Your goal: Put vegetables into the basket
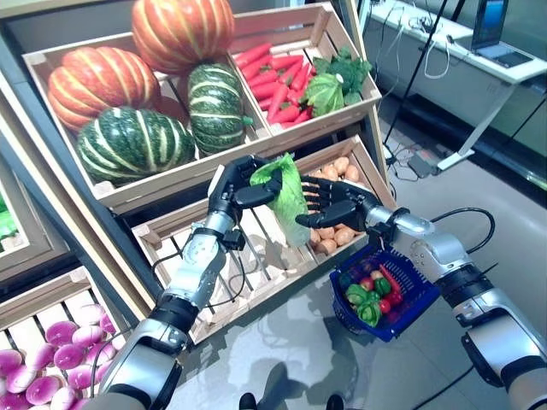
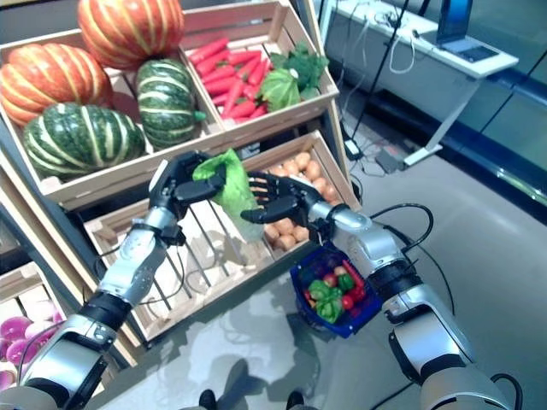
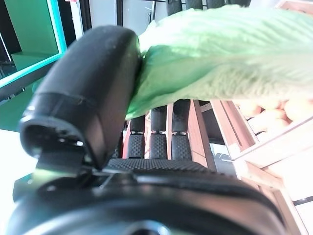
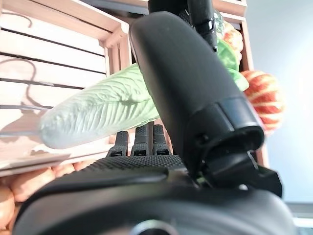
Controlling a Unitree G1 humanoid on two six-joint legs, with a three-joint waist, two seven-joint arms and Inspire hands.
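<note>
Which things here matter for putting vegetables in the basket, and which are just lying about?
In the job: cabbage, held in the left hand; blue basket, hanging at the right forearm, already holding vegetables.

Lying about: pumpkins, carrots, potatoes in the crates; desk behind.

wooden crates (image 1: 295, 141), desk (image 1: 466, 51), laptop (image 1: 498, 30)

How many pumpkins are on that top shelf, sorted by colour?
Orange pumpkins: 2, one at the back and one on the left.
Green striped pumpkins: 2, the big one in front and a smaller one beside it.
Total: 4 pumpkins.
</note>
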